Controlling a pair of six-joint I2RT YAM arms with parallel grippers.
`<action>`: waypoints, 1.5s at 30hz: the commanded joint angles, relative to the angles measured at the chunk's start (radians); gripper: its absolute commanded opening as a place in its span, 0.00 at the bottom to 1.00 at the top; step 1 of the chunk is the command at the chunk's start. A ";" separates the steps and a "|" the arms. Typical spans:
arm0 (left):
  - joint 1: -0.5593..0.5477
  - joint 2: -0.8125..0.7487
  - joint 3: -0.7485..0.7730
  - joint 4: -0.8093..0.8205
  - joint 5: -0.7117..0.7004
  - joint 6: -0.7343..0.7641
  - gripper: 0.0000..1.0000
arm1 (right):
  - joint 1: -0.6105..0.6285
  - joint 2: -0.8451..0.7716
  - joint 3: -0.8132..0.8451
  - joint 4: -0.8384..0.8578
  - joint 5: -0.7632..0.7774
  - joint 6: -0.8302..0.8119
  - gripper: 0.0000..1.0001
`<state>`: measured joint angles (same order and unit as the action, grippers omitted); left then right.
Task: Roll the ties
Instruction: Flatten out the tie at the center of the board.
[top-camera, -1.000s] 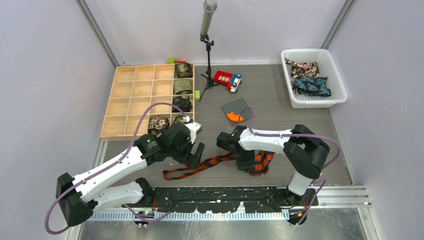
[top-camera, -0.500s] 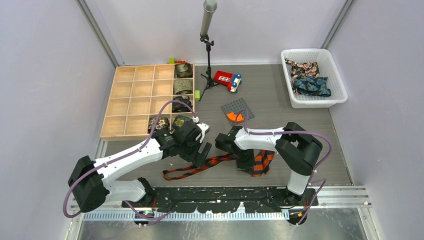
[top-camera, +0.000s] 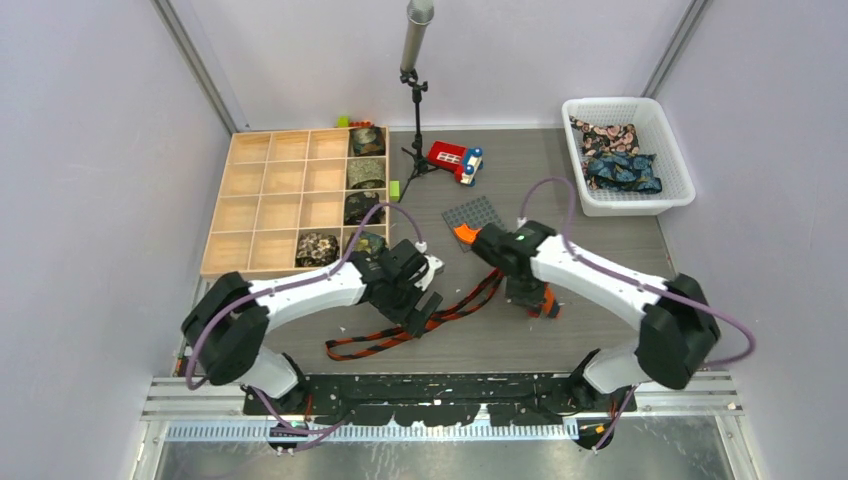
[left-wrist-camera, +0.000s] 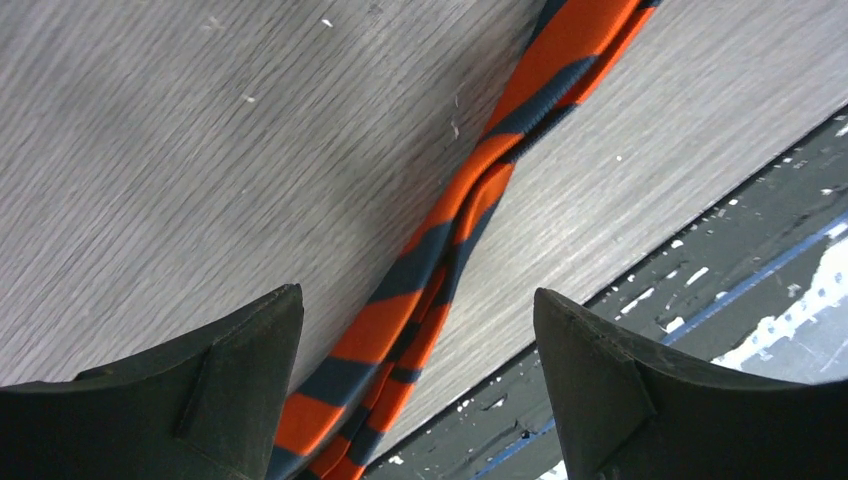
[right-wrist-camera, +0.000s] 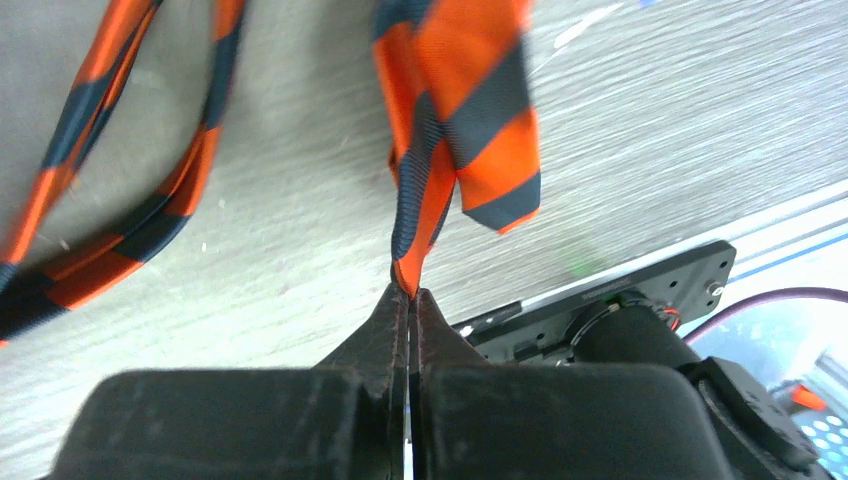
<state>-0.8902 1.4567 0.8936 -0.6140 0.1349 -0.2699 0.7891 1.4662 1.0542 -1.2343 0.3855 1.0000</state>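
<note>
The orange-and-black striped tie (top-camera: 375, 340) lies as a long strip across the table's front. My right gripper (top-camera: 536, 300) is shut on a fold near its wide end (right-wrist-camera: 470, 100), pinching the fabric at the fingertips (right-wrist-camera: 410, 292) above the table. My left gripper (top-camera: 427, 312) is open and straddles the narrow part of the tie (left-wrist-camera: 430, 270) close to the table's front edge without gripping it. Dark printed ties (top-camera: 620, 160) lie in the white basket (top-camera: 675, 195) at the back right.
A wooden compartment box (top-camera: 270, 200) at the left holds several rolled ties (top-camera: 366, 172) in its right columns. A grey studded plate (top-camera: 478, 212), a red toy car (top-camera: 455, 158) and a black stand (top-camera: 415, 110) sit behind the arms.
My right gripper has carried the tie's wide end back and to the right, bending the strip toward the back. My left gripper has moved right along the tie, still open.
</note>
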 joint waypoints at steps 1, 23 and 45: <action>-0.003 0.084 0.051 0.059 0.040 0.056 0.85 | -0.115 -0.145 0.015 -0.062 0.151 0.023 0.00; 0.091 0.177 0.071 -0.082 0.539 -0.038 0.00 | -0.790 -0.172 0.039 0.141 0.063 -0.241 0.00; 0.186 0.133 0.068 -0.196 0.392 -0.011 0.28 | -0.982 0.015 0.140 0.217 -0.154 -0.356 0.78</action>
<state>-0.7063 1.6379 0.9081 -0.7391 0.6018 -0.2844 -0.2054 1.6142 1.0958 -0.9775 0.3130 0.6765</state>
